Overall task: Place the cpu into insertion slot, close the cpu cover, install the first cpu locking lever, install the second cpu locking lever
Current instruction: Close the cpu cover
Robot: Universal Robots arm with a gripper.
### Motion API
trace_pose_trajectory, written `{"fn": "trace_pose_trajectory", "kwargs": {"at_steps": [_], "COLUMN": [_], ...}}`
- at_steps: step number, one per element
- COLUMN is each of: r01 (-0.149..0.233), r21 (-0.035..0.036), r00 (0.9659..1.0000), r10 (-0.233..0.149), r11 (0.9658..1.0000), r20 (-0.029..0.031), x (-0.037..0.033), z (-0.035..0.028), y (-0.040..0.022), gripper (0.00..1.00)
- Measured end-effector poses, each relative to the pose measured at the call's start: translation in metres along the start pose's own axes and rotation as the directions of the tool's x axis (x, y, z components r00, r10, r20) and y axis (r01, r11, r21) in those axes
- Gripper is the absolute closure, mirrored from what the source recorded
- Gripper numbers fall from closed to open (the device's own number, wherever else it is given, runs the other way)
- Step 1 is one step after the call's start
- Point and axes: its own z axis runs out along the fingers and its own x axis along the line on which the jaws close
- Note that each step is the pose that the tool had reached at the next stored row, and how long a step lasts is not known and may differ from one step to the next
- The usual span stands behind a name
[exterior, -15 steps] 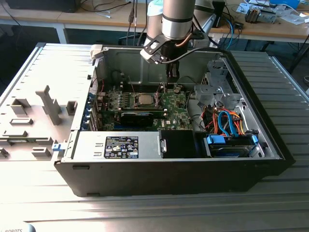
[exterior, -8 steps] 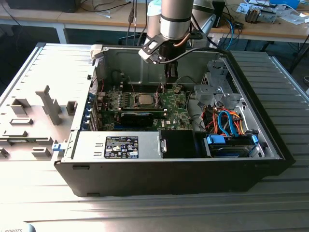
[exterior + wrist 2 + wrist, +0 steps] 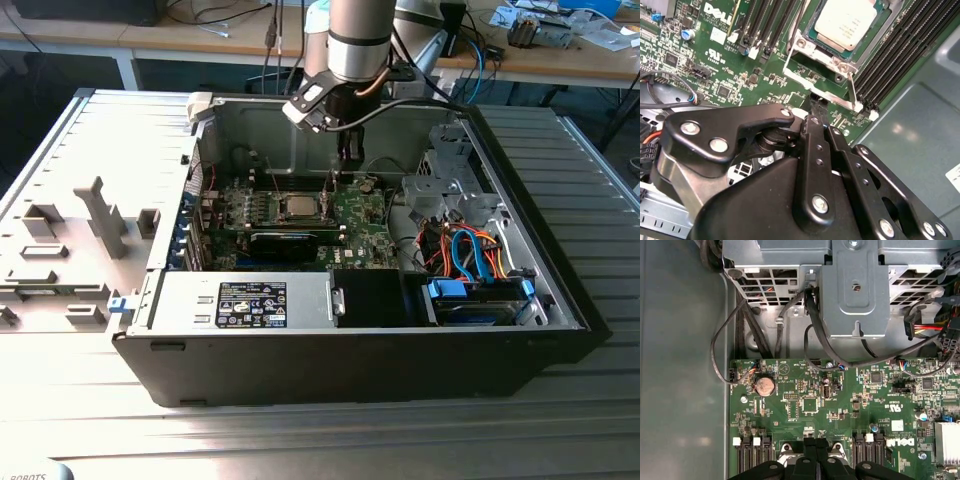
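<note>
A: Inside the open black computer case (image 3: 350, 365) on the ribbed metal table (image 3: 300, 440), in the exterior view, where does the cpu (image 3: 300, 207) lie?

B: The small square chip with the dull silver top lies flat near the middle of the green motherboard (image 3: 365, 215). It is seated in the insertion slot, which it hides. The black gripper (image 3: 338, 172) hangs just past it on the far side, a little toward the exterior view's right, low over the board.

A: And in the second wrist view?

B: The cpu (image 3: 845, 22) sits with the thin silver cpu cover (image 3: 822, 55) raised open beside it. A thin silver wire lever (image 3: 854, 92) runs beside the long black memory slots (image 3: 900, 50). The gripper (image 3: 817, 107) has its two fingers pressed together, with the tips close to the cover's edge. Nothing shows between them.

A: The first wrist view?

B: The gripper (image 3: 817, 445) fingers lie side by side, closed, over the board. Beyond them are a round silver coin battery (image 3: 764, 386), black cables (image 3: 814, 325) and a grey sheet-metal drive cage (image 3: 855, 290).
</note>
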Motion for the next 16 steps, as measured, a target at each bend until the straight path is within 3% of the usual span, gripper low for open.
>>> {"fn": "trace_pose_trajectory", "kwargs": {"at_steps": [16], "r01": [0.0], "r21": [-0.0001], "r00": [1.0], "r10": [0.0], "r11": [1.0], "r20": [-0.0001], "x": [-0.0003], "z": [-0.0007], "y": [-0.023], "gripper": [0.89]}}
